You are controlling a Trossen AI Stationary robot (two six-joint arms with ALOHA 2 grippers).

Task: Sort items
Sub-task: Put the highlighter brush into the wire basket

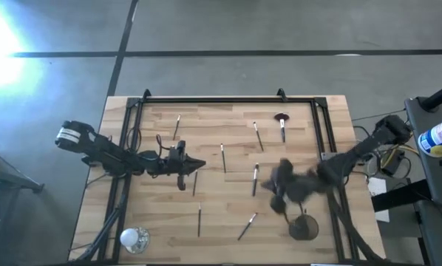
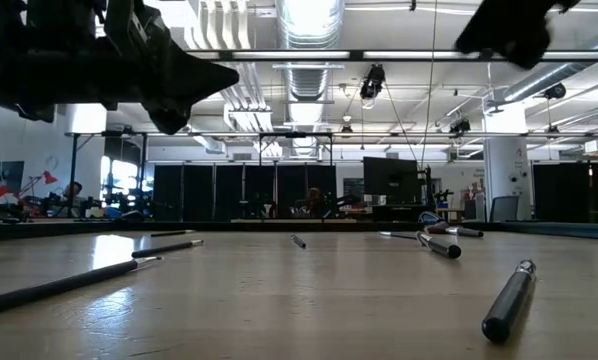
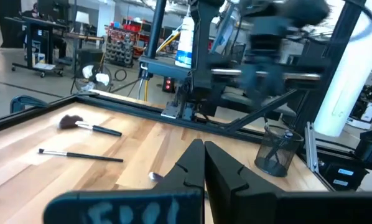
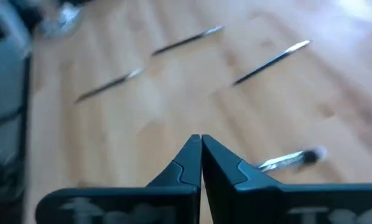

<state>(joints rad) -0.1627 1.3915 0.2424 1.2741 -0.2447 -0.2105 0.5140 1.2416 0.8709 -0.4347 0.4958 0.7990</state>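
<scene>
Slim sticks (image 1: 223,157) with dark handles and pale metal tips, one (image 1: 281,123) fan-headed, lie scattered across the table (image 1: 228,222), while the left gripper (image 1: 200,165) and right gripper (image 1: 274,177) hover above them, both clenched on nothing.

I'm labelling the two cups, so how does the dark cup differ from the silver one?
The dark cup sits at the table's near right corner, just under the right gripper; the silver cup sits at the near left corner, away from either arm. The dark one looks matte, the silver one shines. Both stand on the table.
</scene>
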